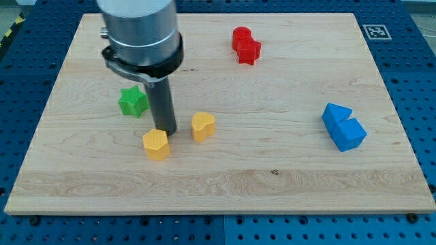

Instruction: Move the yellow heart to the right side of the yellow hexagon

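The yellow heart (203, 126) lies on the wooden board (272, 177) a little left of the middle. The yellow hexagon (156, 144) lies to its left and slightly lower. My tip (165, 131) rests on the board between them, just above the hexagon's upper right edge and about a block's width left of the heart. It seems to touch or nearly touch the hexagon. The rod rises to the grey arm body at the view's top left.
A green star block (133, 101) sits left of the rod. Two red blocks (245, 45) lie together near the top middle. Two blue blocks (343, 126) lie together at the right. The board ends in a blue pegboard surround.
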`<act>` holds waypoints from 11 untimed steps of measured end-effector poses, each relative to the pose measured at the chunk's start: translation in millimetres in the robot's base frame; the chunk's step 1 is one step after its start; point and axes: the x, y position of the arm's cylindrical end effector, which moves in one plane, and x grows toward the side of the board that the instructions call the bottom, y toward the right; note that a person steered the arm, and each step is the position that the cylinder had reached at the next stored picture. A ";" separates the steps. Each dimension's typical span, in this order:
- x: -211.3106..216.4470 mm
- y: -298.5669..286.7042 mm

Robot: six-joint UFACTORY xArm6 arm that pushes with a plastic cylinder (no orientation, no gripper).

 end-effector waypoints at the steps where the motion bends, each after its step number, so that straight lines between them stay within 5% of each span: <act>1: -15.9 24.7; 2: -54.0 40.0; 4: -43.2 95.1; 9: 2.8 61.7; 11: -16.5 37.5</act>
